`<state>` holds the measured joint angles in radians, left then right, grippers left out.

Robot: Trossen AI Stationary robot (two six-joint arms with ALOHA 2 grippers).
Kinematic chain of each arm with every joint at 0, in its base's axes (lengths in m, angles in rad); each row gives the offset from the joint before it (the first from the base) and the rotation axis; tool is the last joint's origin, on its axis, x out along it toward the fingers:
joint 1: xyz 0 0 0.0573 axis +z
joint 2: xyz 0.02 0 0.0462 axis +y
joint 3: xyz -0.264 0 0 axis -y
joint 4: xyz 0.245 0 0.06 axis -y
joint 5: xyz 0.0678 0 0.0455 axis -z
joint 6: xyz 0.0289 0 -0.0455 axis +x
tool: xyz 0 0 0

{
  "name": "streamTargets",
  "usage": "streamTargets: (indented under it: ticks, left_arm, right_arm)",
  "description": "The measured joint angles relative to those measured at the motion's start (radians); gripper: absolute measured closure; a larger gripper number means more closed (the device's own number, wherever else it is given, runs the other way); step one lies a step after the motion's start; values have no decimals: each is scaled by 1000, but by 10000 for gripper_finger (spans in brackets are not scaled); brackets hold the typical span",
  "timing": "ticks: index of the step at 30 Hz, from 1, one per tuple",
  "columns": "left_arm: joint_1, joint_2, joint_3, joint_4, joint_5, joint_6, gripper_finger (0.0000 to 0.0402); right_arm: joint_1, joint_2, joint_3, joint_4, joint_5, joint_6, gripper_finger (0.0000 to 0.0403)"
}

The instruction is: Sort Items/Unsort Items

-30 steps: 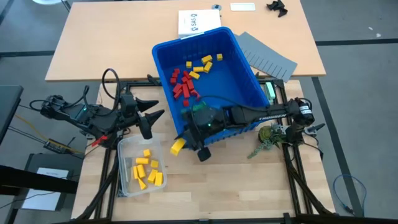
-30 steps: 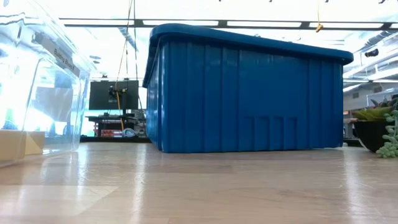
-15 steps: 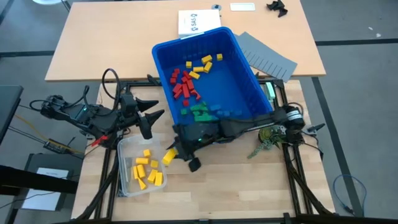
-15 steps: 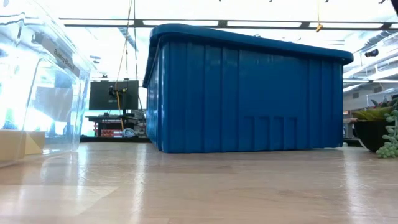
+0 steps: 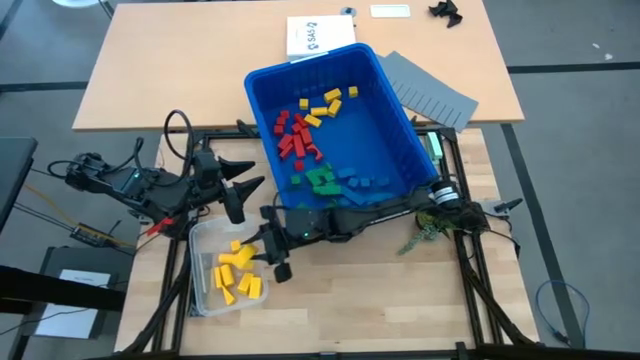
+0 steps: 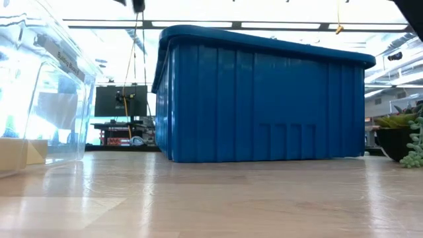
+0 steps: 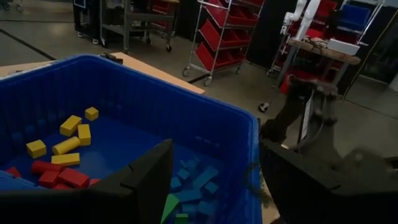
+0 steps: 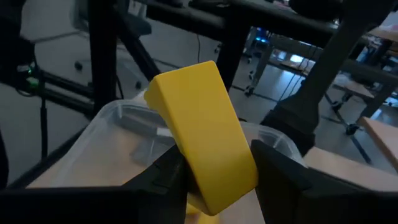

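— Right gripper (image 5: 262,250): where was it, and what did it hold?

— It hung over the clear tub (image 5: 204,235) at the table's near left, fingers pinched on a yellow block (image 8: 205,143). More yellow blocks (image 5: 238,272) lay in that tub.

— And the left gripper (image 5: 240,186)?

— It waited beside the blue bin (image 5: 400,125), fingers spread wide and holding nothing.

— Farther back?

— Red blocks (image 5: 294,138), yellow ones, green blocks (image 5: 321,180) and blue blocks (image 5: 365,182) lay inside the bin. Grey divider sheets (image 5: 432,90) lay touching its far right side.

Blue bin (image 5: 395,150) stands behind and right of clear tub (image 5: 203,238).
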<state>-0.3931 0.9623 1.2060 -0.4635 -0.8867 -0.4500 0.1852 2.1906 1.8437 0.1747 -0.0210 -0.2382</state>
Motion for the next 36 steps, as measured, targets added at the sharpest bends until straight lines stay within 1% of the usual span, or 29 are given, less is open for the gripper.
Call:
streamTargets:
  ticks: [2, 5, 10, 14, 19, 28, 33, 36]
  left_arm:
    - [0, 0, 0, 0, 0, 0, 153]
    - [0, 0, 0, 1, 0, 0, 154]
    - [0, 0, 0, 1, 0, 0, 154]
    - [0, 0, 0, 1, 0, 0, 154]
    - [0, 0, 0, 1, 0, 0, 154]
    - [0, 0, 0, 2, 0, 0, 154]
    - [0, 0, 0, 2, 0, 0, 153]
    - [0, 0, 0, 3, 0, 0, 154]
  right_arm:
    - [0, 33, 0, 68, 0, 22, 251]
    - [-2, 79, 1, 121, 3, 29, 221]
    - [-2, 106, -1, 109, 41, 20, 170]
    - [-2, 76, 0, 92, 67, -32, 142]
    - [-6, -51, 0, -73, 118, -120, 127]
    - [-84, -310, 1, -504, 211, -176, 136]
    - [-200, -392, 1, -681, 245, -183, 139]
    - [-295, -406, 1, -715, 246, -174, 138]
